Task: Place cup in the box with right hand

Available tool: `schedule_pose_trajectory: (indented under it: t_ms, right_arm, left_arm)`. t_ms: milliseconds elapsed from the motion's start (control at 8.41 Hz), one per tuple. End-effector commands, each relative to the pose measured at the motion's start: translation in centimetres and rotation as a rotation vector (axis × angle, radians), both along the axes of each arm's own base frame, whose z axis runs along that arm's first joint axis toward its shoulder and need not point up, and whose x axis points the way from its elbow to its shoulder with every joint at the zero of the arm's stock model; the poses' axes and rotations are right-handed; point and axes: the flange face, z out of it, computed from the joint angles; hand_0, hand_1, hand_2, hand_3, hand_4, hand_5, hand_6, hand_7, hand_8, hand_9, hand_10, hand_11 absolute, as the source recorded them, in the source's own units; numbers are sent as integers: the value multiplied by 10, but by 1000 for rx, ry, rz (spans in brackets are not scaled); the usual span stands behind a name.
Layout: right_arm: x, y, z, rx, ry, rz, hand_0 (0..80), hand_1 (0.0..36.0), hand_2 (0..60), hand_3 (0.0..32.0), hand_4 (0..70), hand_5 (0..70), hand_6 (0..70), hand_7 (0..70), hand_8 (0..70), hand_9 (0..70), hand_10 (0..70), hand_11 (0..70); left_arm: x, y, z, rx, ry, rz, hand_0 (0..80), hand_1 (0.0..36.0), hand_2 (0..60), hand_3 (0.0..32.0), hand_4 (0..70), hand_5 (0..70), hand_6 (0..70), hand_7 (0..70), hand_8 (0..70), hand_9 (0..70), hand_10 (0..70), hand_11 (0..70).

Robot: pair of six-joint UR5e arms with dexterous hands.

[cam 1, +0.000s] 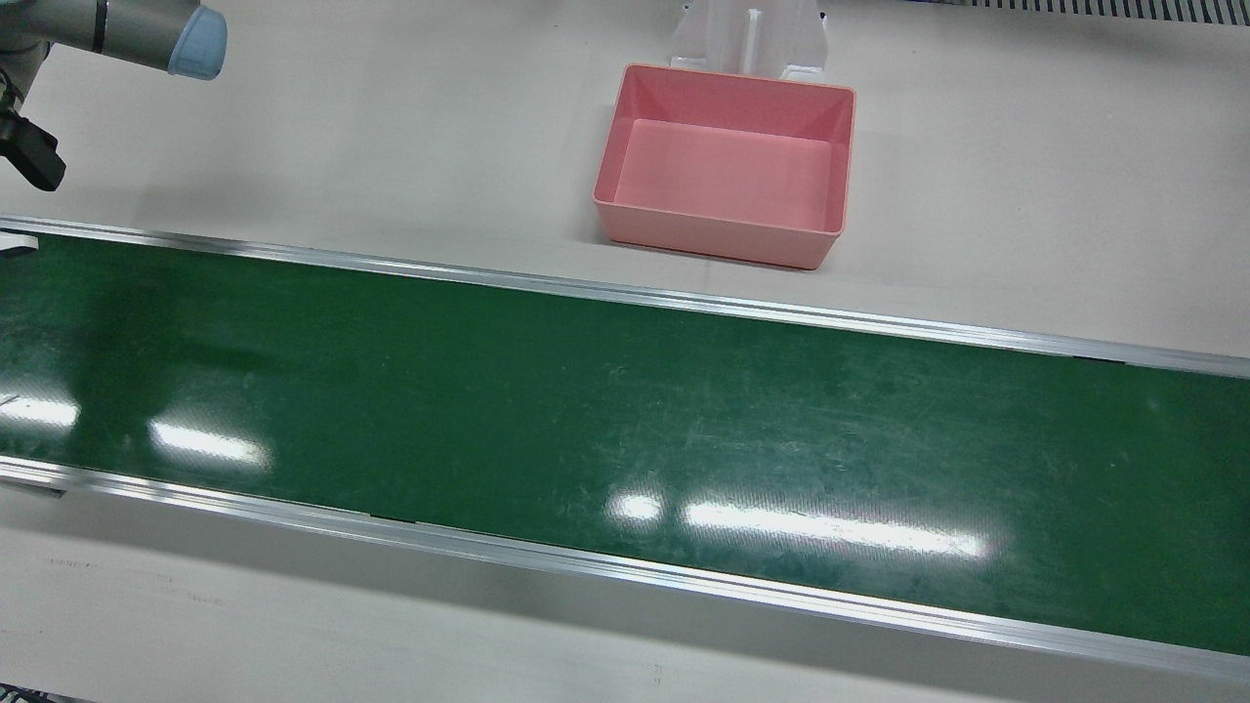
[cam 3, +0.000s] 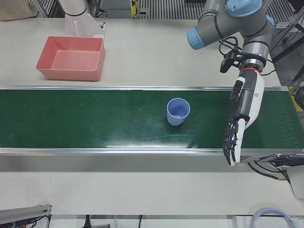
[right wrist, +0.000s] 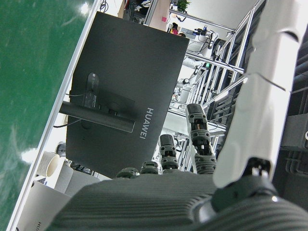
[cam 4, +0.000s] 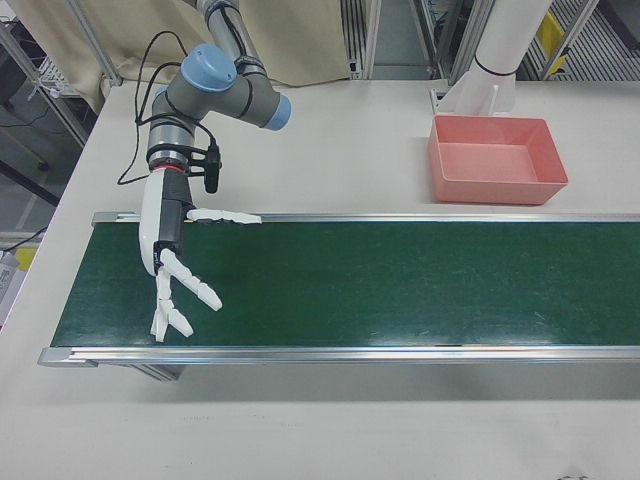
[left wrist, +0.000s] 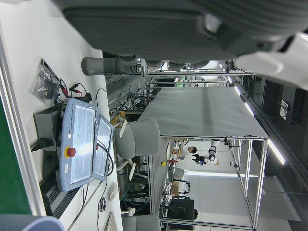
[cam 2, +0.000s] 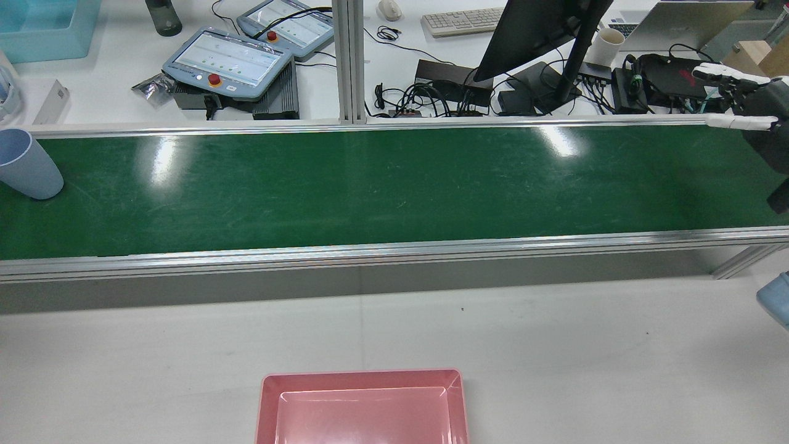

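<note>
- The cup [cam 3: 178, 111] stood upright on the green belt [cam 3: 95, 126], near the left hand [cam 3: 240, 116] and untouched.
- The right hand [cam 4: 172, 262] hung over the belt's far end, fingers spread, holding nothing.
- The left hand's fingers were also spread and empty.
- The pink box [cam 4: 496, 159] sat empty on the table [cam 4: 330, 140] beside the belt.
</note>
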Motion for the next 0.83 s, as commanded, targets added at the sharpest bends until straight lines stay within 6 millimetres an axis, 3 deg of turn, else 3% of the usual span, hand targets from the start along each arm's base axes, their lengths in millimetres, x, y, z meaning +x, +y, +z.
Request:
schedule_pose_trajectory:
  t_ms: [0, 119, 238, 357, 476, 713]
  right_arm:
    - [-2, 0, 0, 0, 1, -3, 530, 158, 31, 0, 98, 50, 58, 236, 4, 56, 0, 0]
    - [-2, 0, 0, 0, 1, -4, 533, 150, 0, 0, 111, 50, 58, 239, 4, 57, 0, 0]
    - [-1, 0, 0, -2, 2, -1, 512, 187, 127, 0, 66, 50, 59, 241, 4, 58, 0, 0]
    - [-1, 0, 0, 0, 1, -1, 526, 160, 32, 0, 100, 50, 59, 240, 2, 55, 0, 0]
    - [-1, 0, 0, 0, 1, -3, 533, 151, 0, 0, 112, 50, 59, 242, 3, 57, 0, 0]
    - [-2, 0, -1, 1, 1, -4, 535, 152, 0, 0, 113, 51, 59, 243, 4, 58, 0, 0]
  left_arm:
    - [0, 0, 0, 0, 0, 0, 0, 0, 0, 0, 0, 0, 0, 0, 0, 0, 0, 0]
    - [0, 0, 0, 0, 0, 0, 0, 0, 0, 0, 0, 0, 0, 0, 0, 0, 0, 0]
    - [0, 0, 0, 0, 0, 0, 0, 0, 0, 0, 0, 0, 0, 0, 0, 0, 0, 0]
    - [0, 0, 0, 0, 0, 0, 0, 0, 0, 0, 0, 0, 0, 0, 0, 0, 0, 0]
    - [0, 0, 0, 0, 0, 0, 0, 0, 0, 0, 0, 0, 0, 0, 0, 0, 0, 0]
    - [0, 0, 0, 0, 0, 0, 0, 0, 0, 0, 0, 0, 0, 0, 0, 0, 0, 0]
